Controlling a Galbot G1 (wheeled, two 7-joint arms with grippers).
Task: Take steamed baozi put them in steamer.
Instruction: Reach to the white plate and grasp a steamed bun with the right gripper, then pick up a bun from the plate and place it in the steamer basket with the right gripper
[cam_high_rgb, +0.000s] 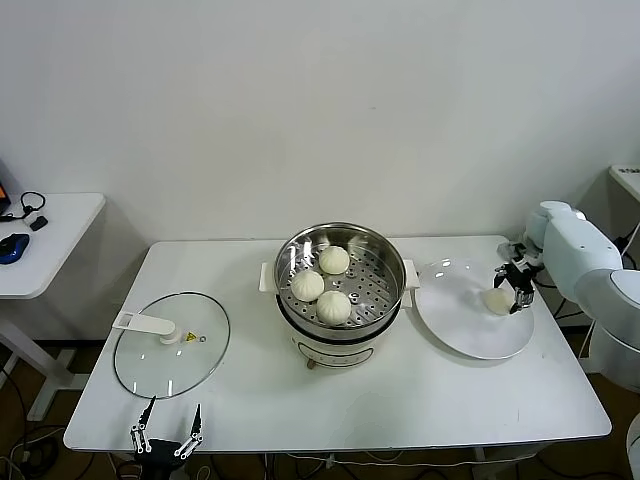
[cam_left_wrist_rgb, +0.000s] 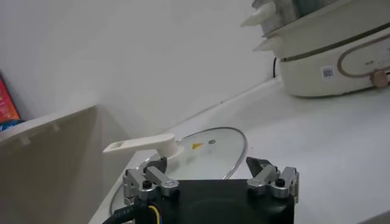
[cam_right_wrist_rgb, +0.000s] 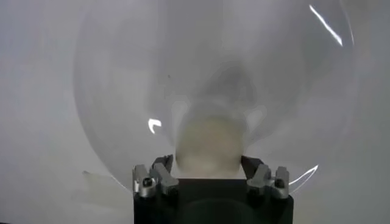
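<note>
The shiny steel steamer stands mid-table with three cream-white steamed baozi on its perforated tray. A further baozi rests on the white plate to the steamer's right. My right gripper is down over that bun. In the right wrist view the baozi fills the gap between the jaws, and both fingers are still open at its sides over the plate. My left gripper hangs open and empty at the table's front left edge, near the glass lid.
A round glass lid with a white handle lies flat on the table's left side, also seen in the left wrist view as the lid ahead of the left gripper. A small side table stands at the far left.
</note>
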